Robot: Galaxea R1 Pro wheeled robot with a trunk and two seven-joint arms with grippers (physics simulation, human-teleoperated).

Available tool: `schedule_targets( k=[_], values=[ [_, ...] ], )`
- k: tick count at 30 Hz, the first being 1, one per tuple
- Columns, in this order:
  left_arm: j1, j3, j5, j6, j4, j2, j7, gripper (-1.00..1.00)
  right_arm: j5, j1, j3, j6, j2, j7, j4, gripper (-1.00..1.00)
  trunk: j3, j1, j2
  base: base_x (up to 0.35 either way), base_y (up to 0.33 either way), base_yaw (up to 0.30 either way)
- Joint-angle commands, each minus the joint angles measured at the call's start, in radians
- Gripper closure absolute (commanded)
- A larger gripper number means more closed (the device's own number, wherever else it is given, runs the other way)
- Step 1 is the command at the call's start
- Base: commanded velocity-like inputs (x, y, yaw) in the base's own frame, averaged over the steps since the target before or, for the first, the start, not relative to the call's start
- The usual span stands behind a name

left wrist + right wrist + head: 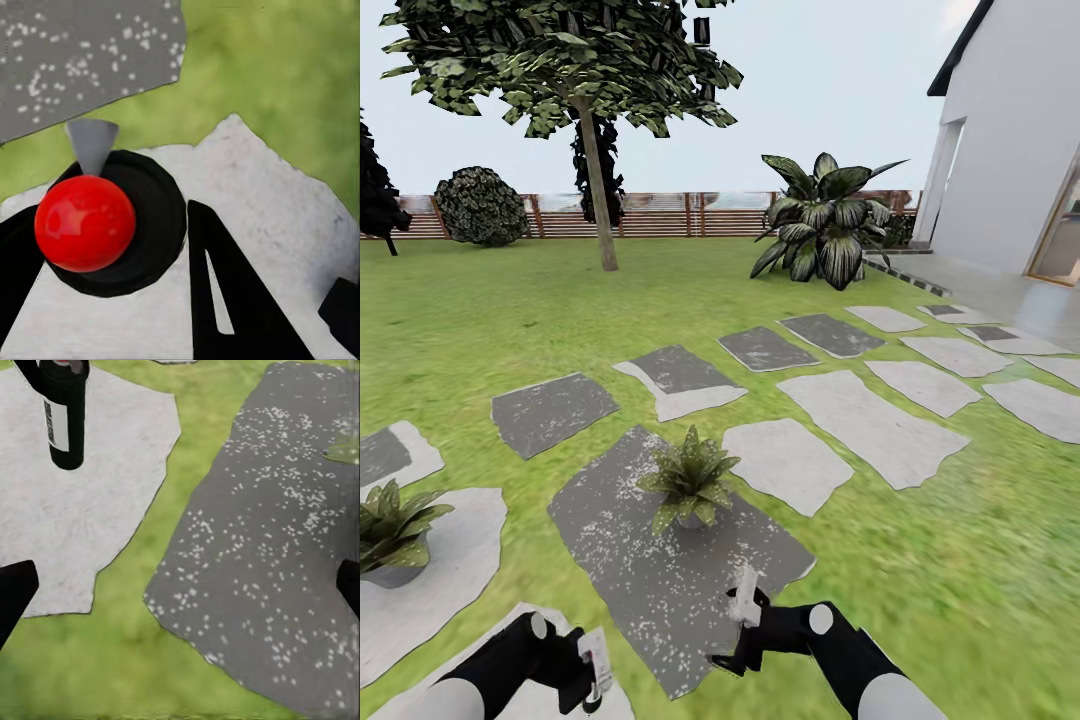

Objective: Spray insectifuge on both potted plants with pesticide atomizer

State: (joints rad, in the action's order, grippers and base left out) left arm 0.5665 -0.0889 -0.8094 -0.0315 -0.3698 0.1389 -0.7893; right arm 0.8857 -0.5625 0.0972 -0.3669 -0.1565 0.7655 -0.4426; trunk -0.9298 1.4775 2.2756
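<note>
Two potted plants sit ahead: one [690,480] at twelve o'clock, another [390,530] at ten. My left gripper [592,668] clamps the spray bottle [596,662]; right gripper [745,610] fingers are apart.

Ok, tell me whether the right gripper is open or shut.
Open: the right gripper's two black fingers sit far apart in its wrist view, nothing between them but grass and stepping stone.

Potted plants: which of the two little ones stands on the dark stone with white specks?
The potted plant in mid-view, ahead of the right arm. The other potted plant, at the left edge, stands on a pale stone.
</note>
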Motion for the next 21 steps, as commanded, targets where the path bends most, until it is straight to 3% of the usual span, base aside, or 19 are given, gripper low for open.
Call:
schedule_targets(
  k=[1, 2, 3, 5, 8, 10, 13, 14, 17, 20, 21],
  values=[
    [0.000, 0.018, 0.025, 0.013, 0.006, 0.001, 0.018, 1.00, 0.008, 0.000, 0.010, -0.006, 0.013, -0.021, 0.000, -1.00, -0.001, 0.000, 0.000, 0.000, 0.000, 0.000],
    [0.000, 0.035, 0.049, 0.020, 0.016, 0.000, 0.038, 1.00, 0.007, 0.001, 0.015, -0.007, 0.027, -0.051, 0.002, -1.00, -0.001, 0.000, 0.000, 0.000, 0.000, 0.000],
    [0.000, 0.059, 0.103, 0.027, 0.041, 0.000, 0.079, 1.00, 0.005, 0.004, 0.036, -0.007, 0.055, -0.118, 0.009, -1.00, -0.001, 0.000, 0.000, 0.000, 0.000, 0.000],
    [-0.001, 0.078, 0.189, 0.041, 0.082, 0.000, 0.141, 1.00, -0.012, 0.008, 0.104, -0.008, 0.088, -0.198, 0.033, -1.00, -0.001, 0.000, 0.000, 0.000, 0.000, 0.000],
    [-0.041, 0.089, 0.401, 0.204, 0.147, 0.001, 0.297, 1.00, -0.085, 0.036, 0.352, -0.015, 0.151, -0.343, 0.130, -1.00, -0.001, 0.000, 0.000, 0.000, 0.000, 0.000],
    [-0.097, 0.090, 0.539, 0.279, 0.156, 0.001, 0.411, 1.00, -0.105, 0.078, 0.421, -0.034, 0.179, -0.445, 0.160, -1.00, -0.001, 0.000, 0.000, 0.000, 0.000, 0.000],
    [-0.173, 0.090, 0.722, 0.384, 0.160, 0.002, 0.569, 1.00, -0.153, 0.181, 0.441, -0.163, 0.188, -0.662, 0.177, -1.00, -0.001, 0.000, 0.000, 0.000, 0.000, 0.000],
    [-0.185, 0.090, 0.758, 0.407, 0.161, 0.000, 0.598, 1.00, -0.159, 0.197, 0.442, -0.201, 0.189, -0.703, 0.186, -1.00, -0.001, 0.000, 0.000, 0.000, 0.000, 0.000],
    [-0.210, 0.091, 0.910, 0.449, 0.193, -0.004, 0.700, 1.00, -0.168, 0.235, 0.444, -0.328, 0.190, -0.874, 0.273, -1.00, -0.001, 0.000, 0.000, 0.000, 0.000, 0.000],
    [-0.217, 0.091, 1.025, 0.457, 0.235, 0.000, 0.727, 1.00, -0.163, 0.252, 0.444, -0.418, 0.184, -0.924, 0.333, -1.00, -0.001, 0.000, 0.000, 0.000, 0.000, 0.000],
    [-0.218, 0.091, 1.041, 0.458, 0.240, 0.001, 0.730, 1.00, -0.163, 0.254, 0.443, -0.429, 0.183, -0.929, 0.340, -1.00, -0.001, 0.000, 0.000, 0.000, 0.000, 0.000]
  ],
)
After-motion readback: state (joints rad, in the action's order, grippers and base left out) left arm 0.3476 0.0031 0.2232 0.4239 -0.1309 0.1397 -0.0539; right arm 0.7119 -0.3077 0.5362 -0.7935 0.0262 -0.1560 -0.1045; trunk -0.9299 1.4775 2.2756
